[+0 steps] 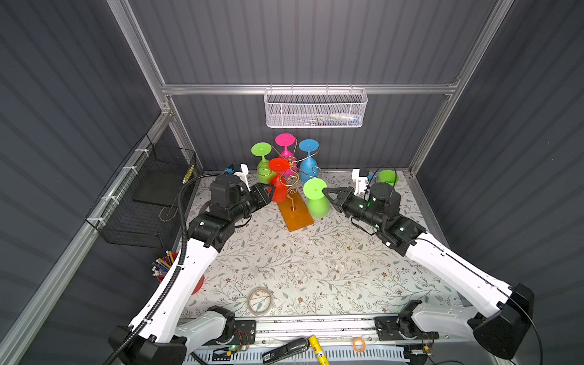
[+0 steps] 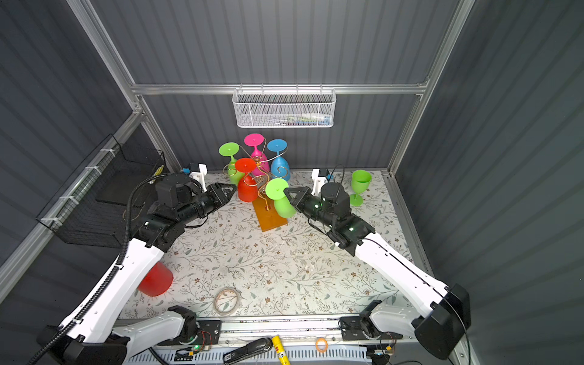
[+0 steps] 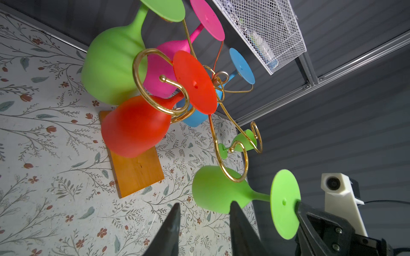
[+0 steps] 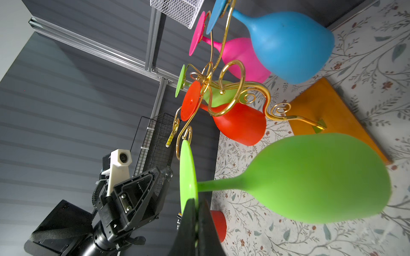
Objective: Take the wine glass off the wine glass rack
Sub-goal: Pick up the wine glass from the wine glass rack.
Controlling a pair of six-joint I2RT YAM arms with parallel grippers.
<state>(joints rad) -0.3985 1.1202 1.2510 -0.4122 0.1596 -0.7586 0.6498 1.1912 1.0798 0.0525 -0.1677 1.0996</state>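
The right tool (image 1: pixel 326 191) is clamped on the foot of an upside-down green wine glass (image 1: pixel 317 205), held just beside the wine glass rack (image 1: pixel 294 218). The left tool (image 1: pixel 269 189), jaws apart and empty, sits beside the red glass (image 1: pixel 279 189) hanging on the rack.

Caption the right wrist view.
Right gripper, jaws shut on the foot of a green wine glass beside the rack holding red, pink, blue and green glasses.

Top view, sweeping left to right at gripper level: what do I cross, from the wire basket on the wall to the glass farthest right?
From the left: black wire basket → left gripper, open → red wine glass → green wine glass, pinched at its foot → right gripper, shut on it → upright green glass on the table.
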